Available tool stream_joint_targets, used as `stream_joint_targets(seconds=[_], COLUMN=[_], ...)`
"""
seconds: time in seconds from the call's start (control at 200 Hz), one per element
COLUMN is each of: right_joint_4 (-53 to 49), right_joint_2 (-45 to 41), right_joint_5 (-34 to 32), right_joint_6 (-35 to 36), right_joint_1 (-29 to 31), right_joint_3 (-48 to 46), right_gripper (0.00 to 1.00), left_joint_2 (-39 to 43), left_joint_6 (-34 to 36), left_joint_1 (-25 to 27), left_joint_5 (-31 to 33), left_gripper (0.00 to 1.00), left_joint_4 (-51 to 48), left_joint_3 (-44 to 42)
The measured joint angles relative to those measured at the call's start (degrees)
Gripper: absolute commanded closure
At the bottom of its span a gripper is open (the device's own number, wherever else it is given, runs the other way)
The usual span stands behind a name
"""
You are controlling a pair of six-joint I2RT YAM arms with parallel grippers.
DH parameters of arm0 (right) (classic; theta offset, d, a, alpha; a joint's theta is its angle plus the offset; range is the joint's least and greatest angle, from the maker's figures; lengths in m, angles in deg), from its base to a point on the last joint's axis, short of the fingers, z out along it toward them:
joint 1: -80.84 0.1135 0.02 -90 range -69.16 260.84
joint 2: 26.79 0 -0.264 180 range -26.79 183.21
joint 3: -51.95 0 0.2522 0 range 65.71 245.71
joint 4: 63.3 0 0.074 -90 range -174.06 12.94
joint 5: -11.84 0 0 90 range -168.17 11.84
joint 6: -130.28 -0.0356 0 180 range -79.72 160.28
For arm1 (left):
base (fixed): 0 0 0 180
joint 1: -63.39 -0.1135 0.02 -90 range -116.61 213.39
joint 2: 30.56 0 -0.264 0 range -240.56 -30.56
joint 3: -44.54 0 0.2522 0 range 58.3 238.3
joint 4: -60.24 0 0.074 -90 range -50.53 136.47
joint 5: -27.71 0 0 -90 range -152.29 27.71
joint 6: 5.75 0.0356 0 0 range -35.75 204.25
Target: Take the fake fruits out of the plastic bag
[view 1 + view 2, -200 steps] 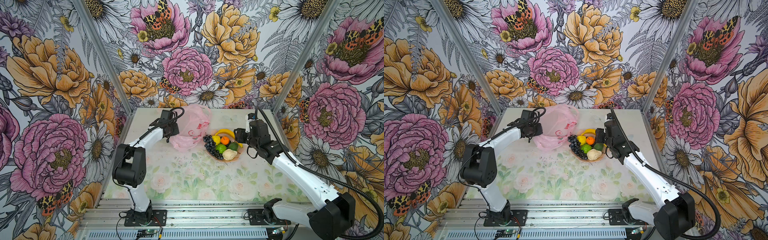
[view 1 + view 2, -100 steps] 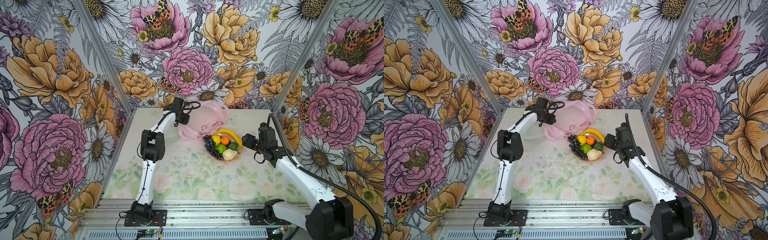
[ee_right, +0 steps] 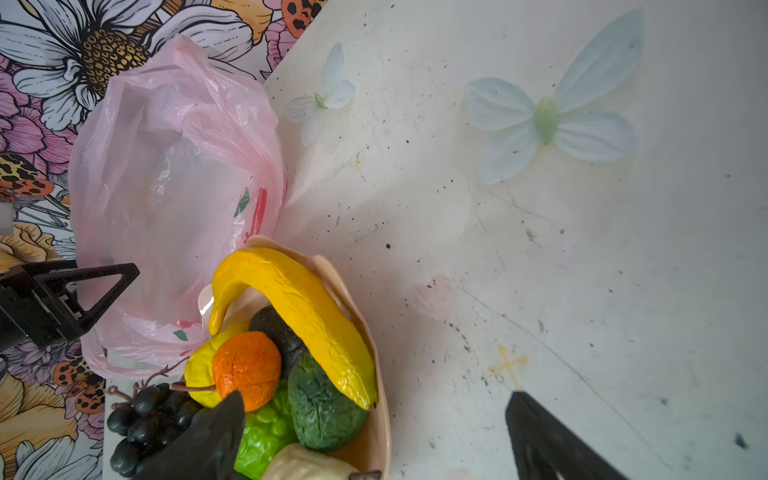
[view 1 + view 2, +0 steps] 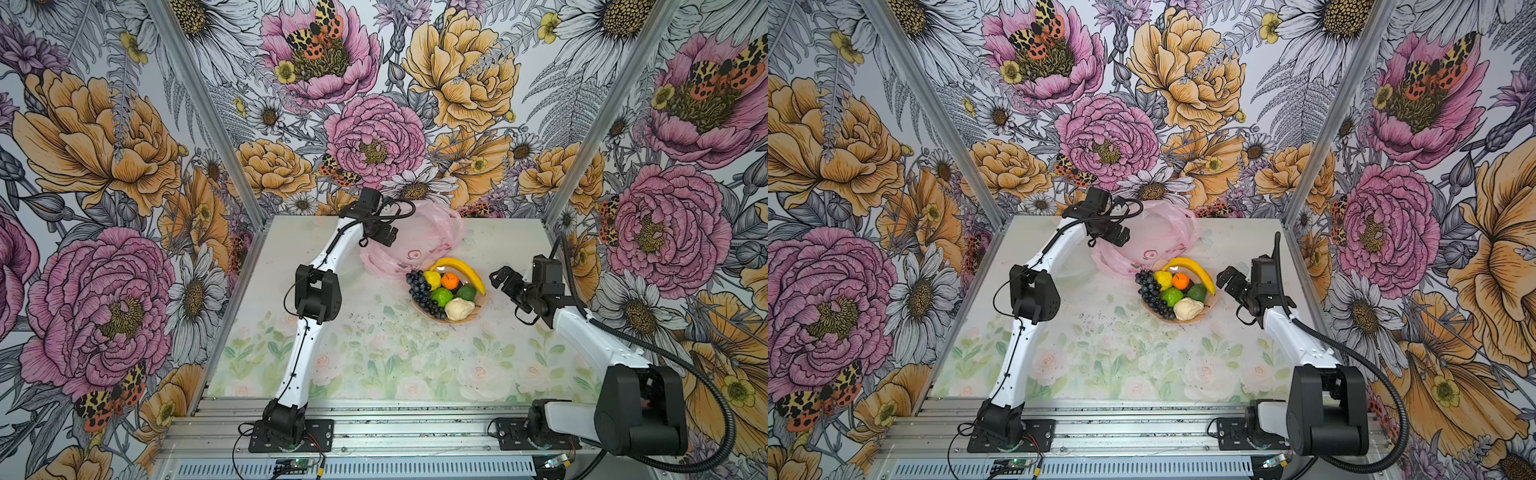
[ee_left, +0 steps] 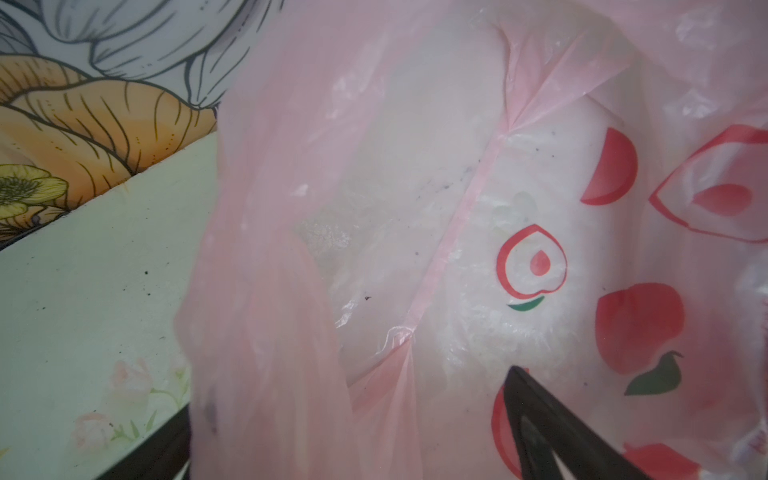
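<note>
Unloading looks done to me: fruits (image 4: 446, 286) in the bowl (image 3: 381, 419), bag (image 4: 428, 232) seemingly empty. My left hand (image 4: 385, 240) and right hand (image 4: 505, 289) are spread, holding nothing. Next I'd back only the left clear.

A: Home? Shop? Lab?
B: Lab, by the look: a robot test booth. Boxed in by flower-printed walls (image 4: 374, 137) behind and on both sides of the table (image 4: 374, 353). Fronted by a metal rail (image 4: 415, 432) at the table's near edge, with two bolted-on robot arms (image 4: 303, 345) and trailing cables (image 4: 727, 419).
</note>
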Motion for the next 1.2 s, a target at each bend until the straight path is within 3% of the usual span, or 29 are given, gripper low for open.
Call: stream_joint_targets(seconds=[0.245,0.48,0.58,0.861,1.201], right_joint_4=[9.16,14.05,15.47,17.99,19.21], right_joint_2=[6.67,12.96,14.69,19.98,22.25], right_joint_5=[5.44,8.92,10.16,13.64,15.47], right_joint_6=[-2.51,-2.34,-1.99,-0.76,0.63], right_joint_1=[0.0,1.46,1.84,3.48,7.87], right_joint_3=[-0.31,-0.31,-0.28,2.23,5.33], right_gripper=[0.01,0.02,0.01,0.01,0.08], left_joint_2=[1.31,10.88,18.88,47.76,59.49], left_joint_6=[-9.49,-18.32,-21.97,-30.4,-36.2], left_joint_1=[-0.02,-1.51,-2.01,-2.23,-4.09], left_joint_5=[3.65,6.19,7.21,8.81,11.61], left_gripper=[0.01,0.01,0.01,0.01,0.02], left_joint_4=[-0.02,-0.15,1.42,17.0,26.03], left_joint_3=[1.36,-7.3,-15.96,-54.12,-75.49])
